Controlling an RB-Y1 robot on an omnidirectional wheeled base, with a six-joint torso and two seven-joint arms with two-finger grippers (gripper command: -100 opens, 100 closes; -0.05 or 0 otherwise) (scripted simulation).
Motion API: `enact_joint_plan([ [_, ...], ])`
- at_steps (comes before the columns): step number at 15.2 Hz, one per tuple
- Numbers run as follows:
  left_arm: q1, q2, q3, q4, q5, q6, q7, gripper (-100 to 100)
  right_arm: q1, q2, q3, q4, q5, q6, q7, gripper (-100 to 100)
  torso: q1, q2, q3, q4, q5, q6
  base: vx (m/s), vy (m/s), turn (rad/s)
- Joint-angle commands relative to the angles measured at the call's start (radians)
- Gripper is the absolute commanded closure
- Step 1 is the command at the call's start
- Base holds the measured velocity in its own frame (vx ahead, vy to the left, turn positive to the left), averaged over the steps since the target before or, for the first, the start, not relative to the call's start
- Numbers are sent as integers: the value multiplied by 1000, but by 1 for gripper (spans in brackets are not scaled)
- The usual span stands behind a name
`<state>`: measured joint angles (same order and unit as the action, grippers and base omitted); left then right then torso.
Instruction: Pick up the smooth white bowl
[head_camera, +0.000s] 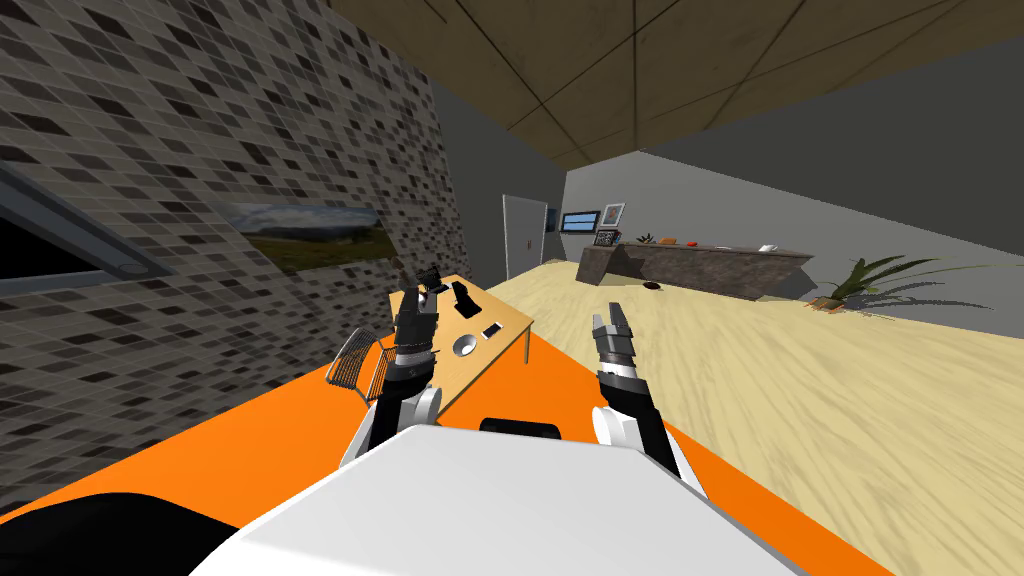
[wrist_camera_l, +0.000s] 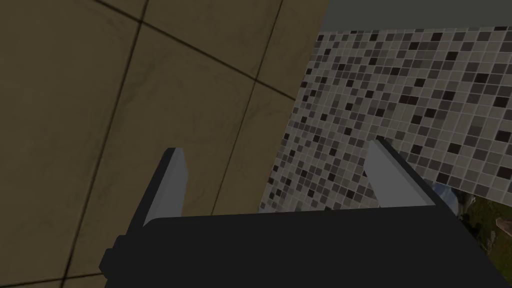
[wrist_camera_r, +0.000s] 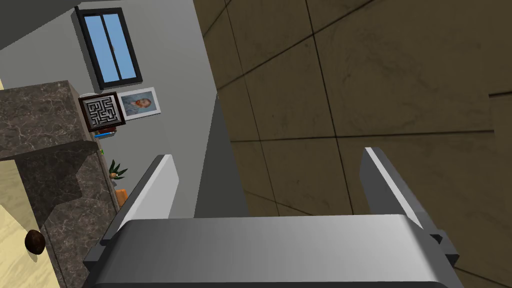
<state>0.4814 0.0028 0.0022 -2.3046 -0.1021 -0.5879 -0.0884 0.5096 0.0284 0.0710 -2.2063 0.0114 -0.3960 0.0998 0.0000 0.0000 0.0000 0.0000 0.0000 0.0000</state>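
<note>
A small pale bowl (head_camera: 465, 345) rests on a wooden table (head_camera: 505, 318) ahead of me, toward the table's near end. My left gripper (head_camera: 412, 297) is raised over the table's left side, just left of the bowl and apart from it. It stands open with nothing between its fingers (wrist_camera_l: 275, 146) and points up at the ceiling and tiled wall. My right gripper (head_camera: 608, 318) is raised to the right of the table, over the floor. It too is open and empty (wrist_camera_r: 266, 153).
On the table lie a white phone (head_camera: 491, 330), a black stand (head_camera: 463, 298) and dark items at the far end. A wire chair (head_camera: 352, 360) sits at its left, on an orange rug (head_camera: 250, 420). A dark stone counter (head_camera: 700, 265) and a plant (head_camera: 860, 280) stand far off.
</note>
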Motion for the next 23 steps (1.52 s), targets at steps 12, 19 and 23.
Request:
enact_joint_plan([
  [12, -28, 184, 50, 110, 65, 200, 23, -100, 0, 0, 0, 0, 0, 0, 0, 0, 1, 0, 0, 0, 0, 0, 3, 7, -58],
  [19, -44, 219, 79, 173, 103, 318, 36, -100, 0, 0, 0, 0, 0, 0, 0, 0, 1, 0, 0, 0, 0, 0, 2, 8, -68],
  [23, -55, 236, 100, 220, 131, 391, 46, -100, 0, 0, 0, 0, 0, 0, 0, 0, 1, 0, 0, 0, 0, 0, 1, 8, -62],
])
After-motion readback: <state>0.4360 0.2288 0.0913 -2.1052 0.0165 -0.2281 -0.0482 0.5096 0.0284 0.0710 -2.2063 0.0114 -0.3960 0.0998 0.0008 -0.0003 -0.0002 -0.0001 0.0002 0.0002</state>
